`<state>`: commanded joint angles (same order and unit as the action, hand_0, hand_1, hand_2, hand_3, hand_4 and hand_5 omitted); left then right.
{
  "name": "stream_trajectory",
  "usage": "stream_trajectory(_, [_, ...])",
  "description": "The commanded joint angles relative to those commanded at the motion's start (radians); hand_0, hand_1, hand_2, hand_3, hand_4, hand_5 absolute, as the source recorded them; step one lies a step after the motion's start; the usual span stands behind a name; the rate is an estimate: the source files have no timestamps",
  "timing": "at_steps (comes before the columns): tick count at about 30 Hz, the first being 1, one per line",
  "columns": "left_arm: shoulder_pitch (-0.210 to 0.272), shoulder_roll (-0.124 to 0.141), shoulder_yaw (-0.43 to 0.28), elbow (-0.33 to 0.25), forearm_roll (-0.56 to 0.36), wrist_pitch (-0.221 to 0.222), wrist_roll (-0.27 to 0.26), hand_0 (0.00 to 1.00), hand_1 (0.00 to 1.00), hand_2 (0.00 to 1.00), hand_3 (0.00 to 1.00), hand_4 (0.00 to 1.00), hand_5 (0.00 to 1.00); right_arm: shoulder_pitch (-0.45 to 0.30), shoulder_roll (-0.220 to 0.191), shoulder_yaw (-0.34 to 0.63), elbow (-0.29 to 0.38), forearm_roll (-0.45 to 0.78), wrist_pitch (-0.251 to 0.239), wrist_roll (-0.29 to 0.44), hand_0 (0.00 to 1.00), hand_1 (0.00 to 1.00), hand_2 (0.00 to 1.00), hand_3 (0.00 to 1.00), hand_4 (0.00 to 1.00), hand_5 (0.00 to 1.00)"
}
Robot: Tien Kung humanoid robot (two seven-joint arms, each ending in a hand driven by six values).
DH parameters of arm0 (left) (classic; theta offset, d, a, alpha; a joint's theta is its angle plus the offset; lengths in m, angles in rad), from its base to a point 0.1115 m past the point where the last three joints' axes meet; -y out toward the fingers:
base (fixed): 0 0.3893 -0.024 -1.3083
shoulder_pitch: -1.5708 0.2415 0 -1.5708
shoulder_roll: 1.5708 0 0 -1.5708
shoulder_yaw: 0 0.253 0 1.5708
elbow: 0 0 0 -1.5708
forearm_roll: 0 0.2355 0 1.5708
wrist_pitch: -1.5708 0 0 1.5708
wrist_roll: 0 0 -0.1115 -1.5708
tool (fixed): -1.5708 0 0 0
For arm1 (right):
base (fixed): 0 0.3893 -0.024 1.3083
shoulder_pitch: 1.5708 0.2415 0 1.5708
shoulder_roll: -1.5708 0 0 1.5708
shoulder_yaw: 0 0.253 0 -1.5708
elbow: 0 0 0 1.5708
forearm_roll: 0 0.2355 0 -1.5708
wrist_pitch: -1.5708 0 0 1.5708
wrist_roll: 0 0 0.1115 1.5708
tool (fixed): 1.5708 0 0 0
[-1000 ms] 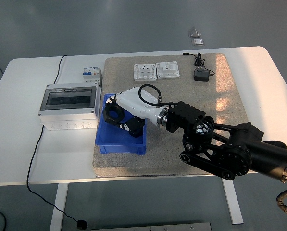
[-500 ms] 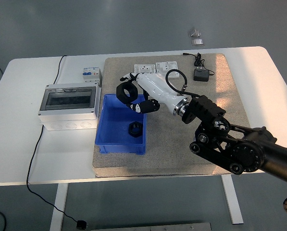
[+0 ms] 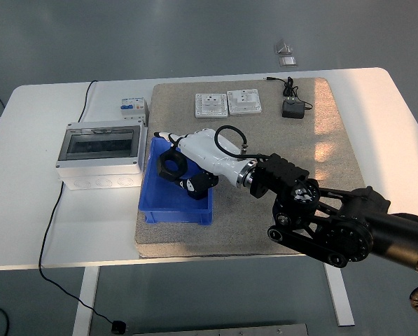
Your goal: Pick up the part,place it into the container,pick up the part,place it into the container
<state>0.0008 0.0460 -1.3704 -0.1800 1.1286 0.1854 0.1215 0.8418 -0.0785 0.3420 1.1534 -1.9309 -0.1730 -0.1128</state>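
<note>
My right hand, white with black fingers, reaches in from the right and hangs low over the blue container on the mat. Its fingers are shut on a black ring-shaped part, held over the container's left half. A dark shape under the hand, inside the container, may be a second black part; the hand hides most of it. My left arm is out of view.
A grey enclosure box with a clear lid stands just left of the container. A circuit breaker sits behind the box. Two white socket plates and a black power adapter lie at the back of the beige mat.
Half a second ago my right hand held the ring higher, toward the container's back right edge. It has come down and to the left, over the container, and now covers the black part lying inside.
</note>
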Motion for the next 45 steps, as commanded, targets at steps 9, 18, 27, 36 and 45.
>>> stream_trajectory(9, [-0.002, 0.003, -0.005, 0.0, 0.005, 0.001, 0.0, 0.74, 0.712, 0.685, 0.779, 0.85, 0.998, 0.025, 0.014, -0.013, -0.006, -0.131, 0.101, -0.07, 0.321, 0.273, 0.646, 0.961, 0.716, 0.143])
stream_trajectory(18, [-0.003, 0.004, -0.004, 0.0, 0.006, 0.001, 0.0, 0.741, 0.713, 0.682, 0.778, 0.849, 0.998, 0.023, 0.007, 0.003, -0.008, -0.11, 0.116, -0.102, 0.326, 0.278, 0.73, 0.988, 0.767, 0.202])
stream_trajectory(27, [-0.002, 0.001, 0.001, 0.0, 0.001, 0.001, -0.002, 0.741, 0.713, 0.682, 0.778, 0.848, 0.998, -0.06, -0.069, 0.187, 0.006, 0.154, -0.102, 0.072, 0.306, 0.284, 0.807, 0.948, 0.73, 0.158])
stream_trajectory(36, [-0.001, -0.009, 0.007, 0.0, -0.009, 0.003, -0.004, 0.74, 0.713, 0.683, 0.778, 0.849, 0.998, -0.233, -0.113, 0.423, -0.021, 0.479, -0.141, 0.363, 0.509, 0.595, 0.848, 0.885, 0.805, 0.222])
stream_trajectory(45, [-0.001, -0.015, 0.007, 0.0, -0.007, 0.003, -0.002, 0.74, 0.713, 0.682, 0.778, 0.848, 0.998, -0.338, -0.113, 0.612, -0.037, 0.788, -0.112, 0.576, 0.934, 0.923, 0.958, 0.998, 0.983, 0.423])
